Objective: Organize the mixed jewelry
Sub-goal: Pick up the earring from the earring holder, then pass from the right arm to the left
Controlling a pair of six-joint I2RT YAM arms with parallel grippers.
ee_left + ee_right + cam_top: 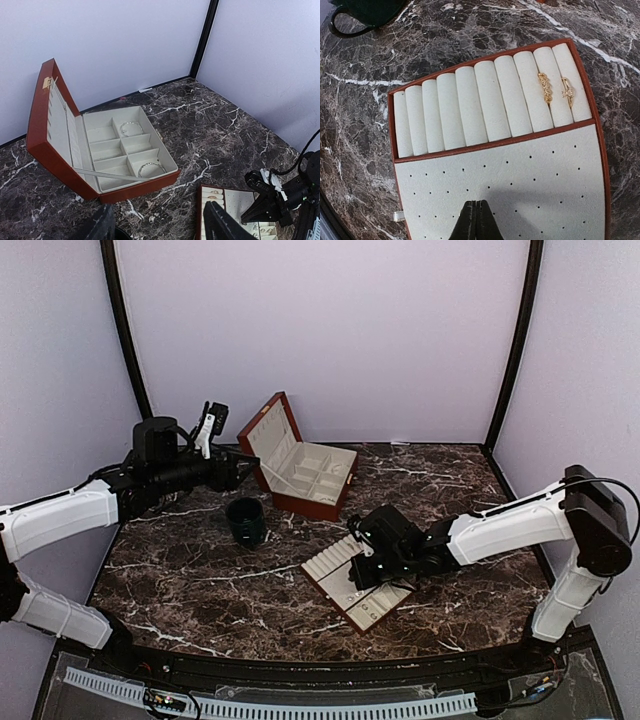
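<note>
On the dark marble desk (200, 580), toward the right of its middle: a flat tray (322, 565) with a red-brown rim and cream lining, lying at an angle. One end with a row of padded rolls, the middle a flat panel with many small holes, the other end a further section.

Between the last rolls at one end, a gold ring (544, 87) and, in the next slot just beside it, a second ring (567, 91), both pushed in upright. On the desk, right at the tray's outer edge, a small pale metal piece (399, 216), too small to name. In the left wrist view, a few tiny pale pieces (265, 231) on the holed panel, hard to make out.

Over the holed panel, the right gripper (478, 222), its fingers pressed together, nothing visible between them. Touching the panel or just above it: cannot tell.

Behind the tray, toward the back left: an open box (300, 502), red-brown outside, cream inside, the lid tilted back. Several compartments inside. In the far right one, as seen from the left wrist, a thin pale loop (131, 128); in the near right one, another loop (151, 168).

Near the box, looking down on it, the left gripper (159, 231), fingers (102, 225) spread wide, holding nothing.

Just in front of the box, a dark green cup (245, 520), upright, apart from the tray.
</note>
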